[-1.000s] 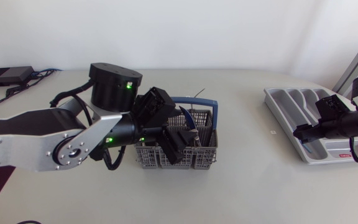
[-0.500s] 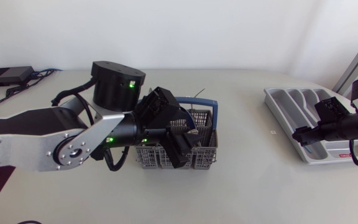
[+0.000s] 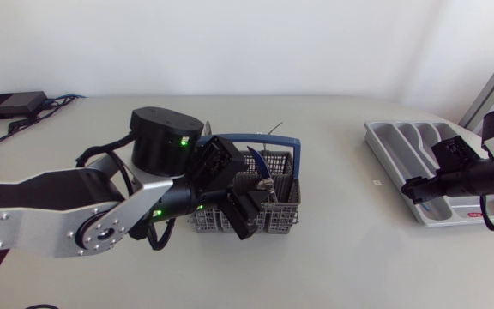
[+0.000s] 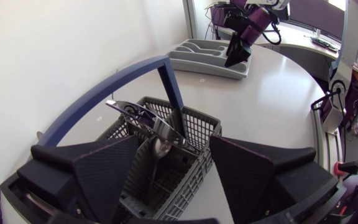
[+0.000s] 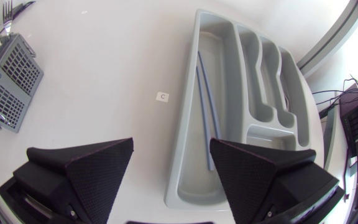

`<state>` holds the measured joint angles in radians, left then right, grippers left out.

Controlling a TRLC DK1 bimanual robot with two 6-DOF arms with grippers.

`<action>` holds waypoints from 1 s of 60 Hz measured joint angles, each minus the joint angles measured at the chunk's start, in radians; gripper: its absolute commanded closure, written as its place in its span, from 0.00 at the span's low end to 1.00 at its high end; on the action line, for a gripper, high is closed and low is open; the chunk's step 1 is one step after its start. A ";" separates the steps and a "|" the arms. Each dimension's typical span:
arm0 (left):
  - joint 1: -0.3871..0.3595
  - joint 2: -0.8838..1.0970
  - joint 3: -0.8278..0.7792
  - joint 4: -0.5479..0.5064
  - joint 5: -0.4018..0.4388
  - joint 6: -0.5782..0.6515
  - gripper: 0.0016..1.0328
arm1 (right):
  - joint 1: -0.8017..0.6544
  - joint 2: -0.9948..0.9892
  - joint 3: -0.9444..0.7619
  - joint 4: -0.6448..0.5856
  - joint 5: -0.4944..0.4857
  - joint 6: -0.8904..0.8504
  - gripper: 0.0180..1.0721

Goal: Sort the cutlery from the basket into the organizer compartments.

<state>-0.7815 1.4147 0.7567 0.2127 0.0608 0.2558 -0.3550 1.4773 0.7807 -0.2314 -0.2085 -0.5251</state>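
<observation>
Table: a pale table [image 3: 341,249] carries the basket near its middle and the organizer off toward the right arm, the two well apart.
Basket: a grey mesh basket [image 3: 283,215] with a blue arched handle [image 4: 117,84] stands upright under the left arm's wrist.
Cutlery: a spoon [image 4: 160,148] stands inside the basket, bowl upward. Long metal pieces [image 4: 145,117] lean tilted across it. The right wrist view also shows fork tines [image 5: 8,11] rising from the basket's far corner.
Left claw: the left claw [image 4: 174,149] hangs just over the basket. Its fingers are spread wide to either side of the spoon and the leaning pieces, closed on nothing.
Organizer: a grey organizer [image 3: 390,137] has one long compartment beside several narrower ones. Two thin blue-grey sticks [image 5: 204,106] lie lengthways in the long compartment.
Right claw: the right claw [image 5: 171,146] hovers above the organizer's near end, fingers wide apart, gripping nothing.
Tag: a small white tag [image 5: 162,96] lies on the table near the organizer, on the basket's side.
</observation>
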 measured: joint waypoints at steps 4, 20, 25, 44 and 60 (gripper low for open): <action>0.000 0.000 -0.001 0.016 -0.010 -0.003 0.24 | 0.000 0.000 -0.002 0.002 0.000 0.000 0.16; 0.000 0.071 0.037 0.055 -0.018 -0.014 0.24 | 0.001 -0.003 -0.013 0.009 0.000 0.000 0.16; 0.000 0.086 0.051 0.064 -0.018 -0.014 0.24 | 0.001 -0.003 -0.015 0.014 0.000 -0.003 0.16; -0.017 0.087 0.072 0.077 -0.018 -0.013 0.26 | 0.001 -0.003 -0.017 0.029 0.000 -0.003 0.16; -0.029 0.087 0.077 0.070 0.036 -0.014 0.29 | 0.001 -0.002 -0.032 0.042 0.000 -0.015 0.16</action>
<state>-0.8101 1.5017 0.8337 0.2825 0.0971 0.2420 -0.3542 1.4750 0.7483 -0.1890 -0.2085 -0.5404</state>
